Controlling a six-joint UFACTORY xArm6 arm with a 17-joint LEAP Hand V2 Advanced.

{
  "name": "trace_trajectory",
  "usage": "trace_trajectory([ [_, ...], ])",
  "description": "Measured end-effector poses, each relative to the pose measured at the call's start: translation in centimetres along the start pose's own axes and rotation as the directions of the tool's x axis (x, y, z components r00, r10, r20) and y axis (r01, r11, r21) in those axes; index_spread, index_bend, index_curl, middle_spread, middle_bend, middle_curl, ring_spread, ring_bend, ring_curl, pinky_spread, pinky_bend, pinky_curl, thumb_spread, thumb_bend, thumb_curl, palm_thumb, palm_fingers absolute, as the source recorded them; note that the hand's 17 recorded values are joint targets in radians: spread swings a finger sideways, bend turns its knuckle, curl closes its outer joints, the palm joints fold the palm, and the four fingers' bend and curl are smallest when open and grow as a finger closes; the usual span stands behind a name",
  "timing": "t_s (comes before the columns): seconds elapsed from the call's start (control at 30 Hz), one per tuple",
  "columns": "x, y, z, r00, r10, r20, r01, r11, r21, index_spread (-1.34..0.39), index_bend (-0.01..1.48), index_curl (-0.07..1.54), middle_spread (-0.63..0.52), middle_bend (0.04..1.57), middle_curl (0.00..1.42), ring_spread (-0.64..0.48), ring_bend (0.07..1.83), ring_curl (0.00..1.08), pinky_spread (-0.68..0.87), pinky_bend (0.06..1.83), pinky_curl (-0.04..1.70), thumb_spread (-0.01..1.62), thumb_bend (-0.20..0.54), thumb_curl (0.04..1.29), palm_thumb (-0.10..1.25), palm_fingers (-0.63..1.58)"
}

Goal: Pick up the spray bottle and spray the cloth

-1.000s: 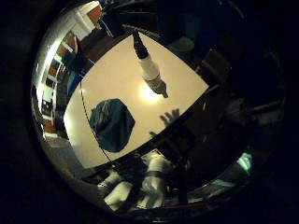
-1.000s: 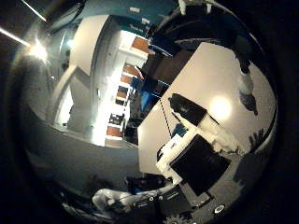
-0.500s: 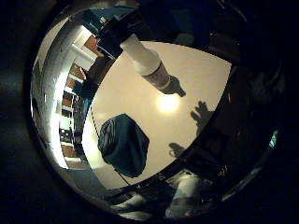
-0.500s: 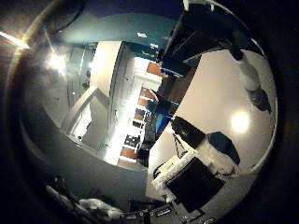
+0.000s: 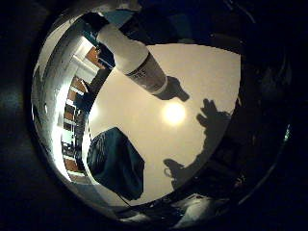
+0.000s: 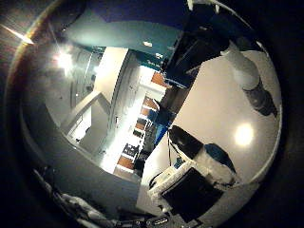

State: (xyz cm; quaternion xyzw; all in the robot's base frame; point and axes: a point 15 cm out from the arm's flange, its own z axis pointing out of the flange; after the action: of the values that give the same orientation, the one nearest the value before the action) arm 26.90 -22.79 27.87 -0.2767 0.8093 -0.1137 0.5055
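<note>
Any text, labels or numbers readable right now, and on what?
None can be read.
White spray bottle with a grey-brown lower band, standing on the pale table: dark print on the band, too blurred to read.
Crumpled dark teal cloth: no print visible.

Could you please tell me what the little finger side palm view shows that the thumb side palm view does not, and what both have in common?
Only the little finger side view shows the whole dark blue cloth lying crumpled and the shadow of the robot hand on the white table. Only the thumb side view shows a white and black part of the robot in front of the cloth, and a long stretch of the room with a bright ceiling light. Both show the spray bottle standing on the table.
</note>
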Motion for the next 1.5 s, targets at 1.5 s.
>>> trace_trajectory([
  [1.5,0.1,-5.4,0.3,0.998,-0.017,0.064,0.010,0.993,0.118,-0.12,0.17,0.33,0.13,0.32,0.39,0.16,0.54,0.31,0.38,0.80,0.00,1.03,-0.023,0.41,0.74,0.19],
])
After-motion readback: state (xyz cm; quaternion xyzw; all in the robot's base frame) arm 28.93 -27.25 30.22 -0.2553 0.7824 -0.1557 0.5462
